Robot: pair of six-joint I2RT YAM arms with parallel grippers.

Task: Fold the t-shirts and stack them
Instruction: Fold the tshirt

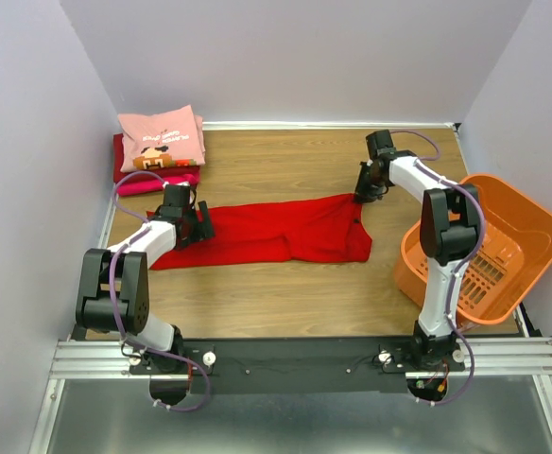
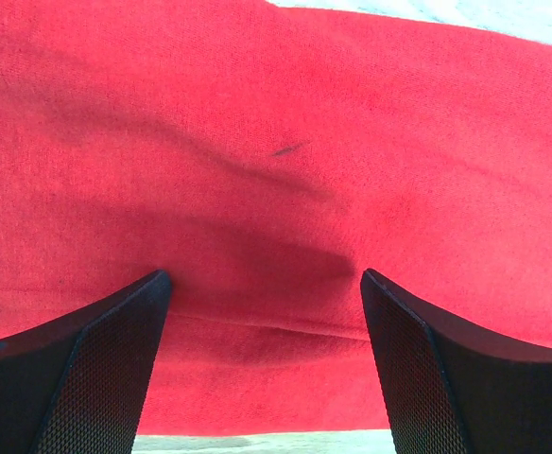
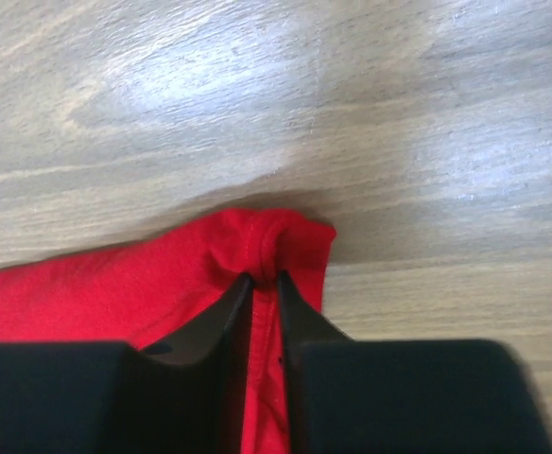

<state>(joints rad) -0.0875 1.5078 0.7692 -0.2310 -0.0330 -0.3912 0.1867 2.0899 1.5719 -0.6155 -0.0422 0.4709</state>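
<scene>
The red tee [image 1: 285, 232] lies flat mid-table as a long, soft band running left to right, its knit fine and matte with shallow creases. The left gripper [image 1: 198, 225] sits over its left end, the dark, mesh-textured fingers [image 2: 96, 350] spread wide with their tips on the cloth. The right gripper [image 1: 363, 194] is at the tee's far right corner, its fingers [image 3: 210, 322] narrow and pinching a small bunched ridge of cloth. At the far left, a folded pink tee [image 1: 163, 137] with a printed graphic tops a stack of dark red and magenta tees [image 1: 163, 180]. The table [image 1: 295, 161] is pale wood grain. An orange slotted plastic basket [image 1: 531, 227] sits tilted at the right.
</scene>
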